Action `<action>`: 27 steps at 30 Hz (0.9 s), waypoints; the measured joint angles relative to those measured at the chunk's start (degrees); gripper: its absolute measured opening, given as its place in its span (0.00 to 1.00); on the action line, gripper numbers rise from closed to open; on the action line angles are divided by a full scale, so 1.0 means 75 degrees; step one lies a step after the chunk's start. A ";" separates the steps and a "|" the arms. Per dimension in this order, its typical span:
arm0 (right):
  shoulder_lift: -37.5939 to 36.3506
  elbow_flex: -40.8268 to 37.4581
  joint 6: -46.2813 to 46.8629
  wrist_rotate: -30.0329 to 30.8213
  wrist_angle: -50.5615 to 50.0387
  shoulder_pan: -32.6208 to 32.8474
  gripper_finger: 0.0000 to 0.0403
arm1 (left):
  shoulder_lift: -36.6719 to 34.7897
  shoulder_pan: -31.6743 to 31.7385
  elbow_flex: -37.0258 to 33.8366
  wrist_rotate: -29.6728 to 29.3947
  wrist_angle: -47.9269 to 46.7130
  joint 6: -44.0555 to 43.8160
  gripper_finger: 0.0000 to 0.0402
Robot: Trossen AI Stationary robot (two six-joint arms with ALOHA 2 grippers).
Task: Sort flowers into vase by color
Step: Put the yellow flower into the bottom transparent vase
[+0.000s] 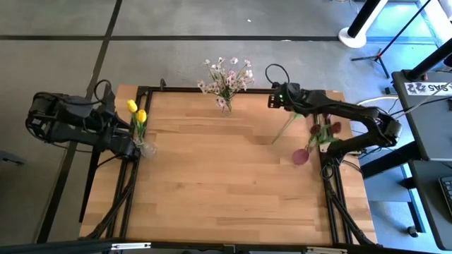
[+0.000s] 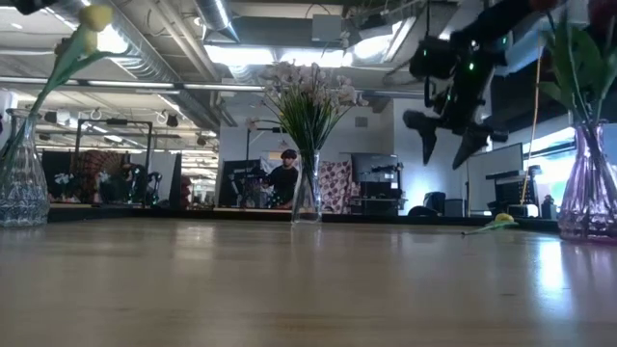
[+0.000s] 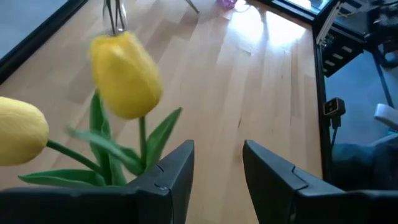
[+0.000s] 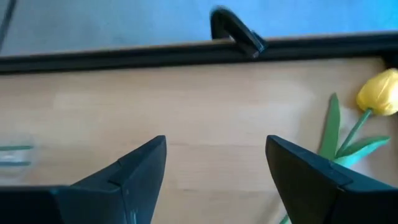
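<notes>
Two yellow tulips [image 1: 137, 111] stand in a clear vase [image 1: 146, 149] at the table's left; they also show in the left wrist view [image 3: 126, 74]. My left gripper [image 3: 217, 177] is open and empty beside their leaves. A spray of pale pink-white blossoms [image 1: 227, 76] stands in a clear vase [image 2: 308, 190] at the far middle. Dark maroon tulips [image 1: 326, 131] stand in a purple vase [image 1: 301, 156] at the right. One yellow tulip [image 4: 379, 93] lies flat on the table, its stem [image 1: 284, 130] showing. My right gripper [image 2: 446, 143] is open and empty, raised above the table near the far edge.
A black frame rail [image 4: 186, 48] with a clamp runs along the table's far edge. The bare wooden table top [image 1: 219, 183] spreads across the middle and near side. A person [image 2: 283, 181] sits far behind the table in the room.
</notes>
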 joint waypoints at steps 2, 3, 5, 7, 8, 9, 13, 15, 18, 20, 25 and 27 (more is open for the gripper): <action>-0.0193 0.0165 0.0169 0.0221 -0.0332 0.0341 0.68 | 0.0000 0.0003 0.0000 0.0000 -0.0053 0.0000 0.33; -0.0282 0.0255 0.0236 0.0297 -0.0441 0.0499 0.68 | 0.0000 0.0001 0.0000 0.0000 -0.0054 0.0007 0.33; -0.0431 0.0490 0.0361 0.0407 -0.0427 0.0754 0.68 | 0.0000 0.0002 0.0000 0.0000 -0.0053 0.0056 0.33; -0.0516 0.0796 0.0352 0.0612 -0.0443 0.0876 0.68 | 0.0000 0.0002 0.0000 -0.0006 -0.0053 0.0149 0.33; -0.0521 0.0993 0.0328 0.0768 -0.0427 0.0861 0.68 | 0.0000 0.0000 0.0000 -0.0012 -0.0053 0.0197 0.33; -0.0516 0.1183 0.0272 0.0880 -0.0415 0.0742 0.68 | 0.0000 0.0000 0.0000 -0.0026 -0.0053 0.0232 0.33; -0.0317 0.1976 -0.0224 0.0895 -0.0483 -0.0415 0.68 | 0.0000 0.0000 -0.0004 -0.0377 -0.0050 0.0274 0.33; -0.0104 0.2162 -0.0230 0.0633 -0.0674 -0.1083 0.68 | 0.0000 0.0001 -0.0042 -0.0454 -0.0050 0.0242 0.33; 0.0336 0.2129 -0.0133 -0.0036 -0.1079 -0.1854 0.68 | 0.0000 0.0001 -0.0110 -0.0475 -0.0045 0.0080 0.33; 0.0713 0.2031 -0.0077 -0.0304 -0.1409 -0.2201 0.68 | -0.0003 0.0002 -0.0200 -0.0482 -0.0042 -0.0065 0.33; 0.1463 0.1596 -0.0051 -0.0515 -0.1934 -0.2800 0.68 | -0.0003 0.0001 -0.0536 -0.0564 -0.0048 -0.0424 0.33; 0.1611 0.1353 0.0104 -0.0871 -0.2074 -0.3062 0.68 | -0.0003 0.0000 -0.0679 -0.0512 -0.0042 -0.0483 0.33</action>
